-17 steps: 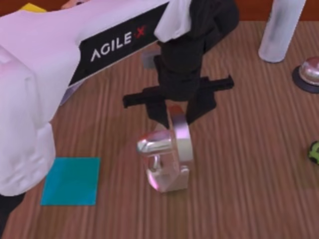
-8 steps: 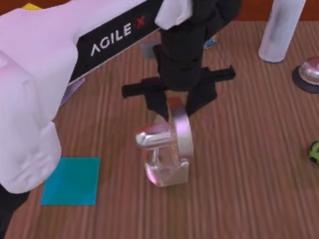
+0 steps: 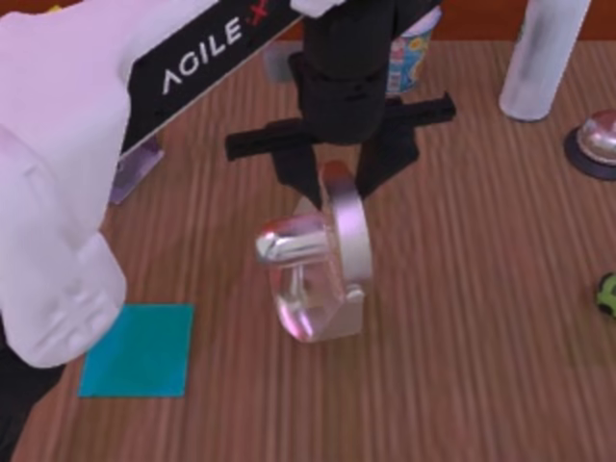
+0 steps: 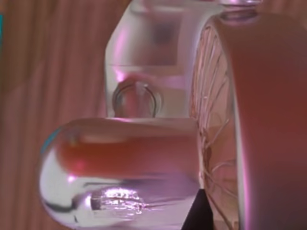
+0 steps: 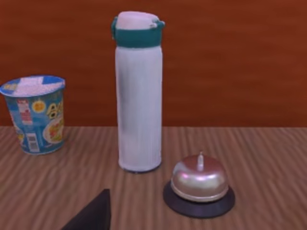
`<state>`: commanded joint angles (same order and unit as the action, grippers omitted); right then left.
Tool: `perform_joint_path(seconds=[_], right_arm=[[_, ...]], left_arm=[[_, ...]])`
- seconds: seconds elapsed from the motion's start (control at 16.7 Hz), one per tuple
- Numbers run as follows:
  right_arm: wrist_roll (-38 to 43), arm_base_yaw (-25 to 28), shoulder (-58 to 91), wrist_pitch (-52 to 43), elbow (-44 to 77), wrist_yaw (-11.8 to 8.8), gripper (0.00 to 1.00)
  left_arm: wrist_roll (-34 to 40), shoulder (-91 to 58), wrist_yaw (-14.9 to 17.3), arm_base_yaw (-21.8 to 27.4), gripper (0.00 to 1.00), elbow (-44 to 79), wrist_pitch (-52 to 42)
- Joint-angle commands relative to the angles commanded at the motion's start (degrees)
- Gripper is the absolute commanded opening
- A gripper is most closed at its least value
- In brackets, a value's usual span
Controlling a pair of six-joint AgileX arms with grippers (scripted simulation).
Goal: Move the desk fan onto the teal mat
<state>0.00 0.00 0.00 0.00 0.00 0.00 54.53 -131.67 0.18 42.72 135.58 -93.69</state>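
The desk fan (image 3: pixel 318 260) is a shiny pinkish-silver fan with a ring head, a rounded hub and a blocky base, near the table's middle. My left gripper (image 3: pixel 335 188) reaches down from the back, its dark fingers (image 3: pixel 294 178) on either side of the ring's upper rim, shut on it. In the left wrist view the fan (image 4: pixel 144 158) fills the picture, with one dark fingertip (image 4: pixel 196 215) against the grille. The teal mat (image 3: pixel 137 349) lies flat at the front left, apart from the fan. My right arm is parked outside the top view.
At the back right stand a white flask (image 3: pixel 542 58) (image 5: pixel 139 96) and a silver bell on a dark disc (image 3: pixel 599 140) (image 5: pixel 199 179). A noodle cup (image 3: pixel 414 48) (image 5: pixel 36 115) stands behind the left gripper. A purple phone stand (image 3: pixel 135 173) sits under the left arm.
The left gripper and the fan have shifted together slightly toward the back left, and the fan looks a little larger. The noodle cup has come into view behind the gripper.
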Motion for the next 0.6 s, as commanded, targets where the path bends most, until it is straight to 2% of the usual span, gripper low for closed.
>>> perform_joint_path(seconds=[0.3, 0.42, 0.6], right_arm=[[0.00, 0.00, 0.00, 0.00, 0.00, 0.00, 1.00], [0.00, 0.00, 0.00, 0.00, 0.00, 0.00, 1.00], [0.00, 0.00, 0.00, 0.00, 0.00, 0.00, 1.00]], left_arm=[[-3.49, 1.03, -0.04, -0.16, 0.00, -1.79, 0.16], [-8.75, 2.38, -0.05, -0.99, 0.00, -4.27, 0.37], [-20.78, 5.51, -0.06, -2.82, 0.00, -9.37, 1.08]])
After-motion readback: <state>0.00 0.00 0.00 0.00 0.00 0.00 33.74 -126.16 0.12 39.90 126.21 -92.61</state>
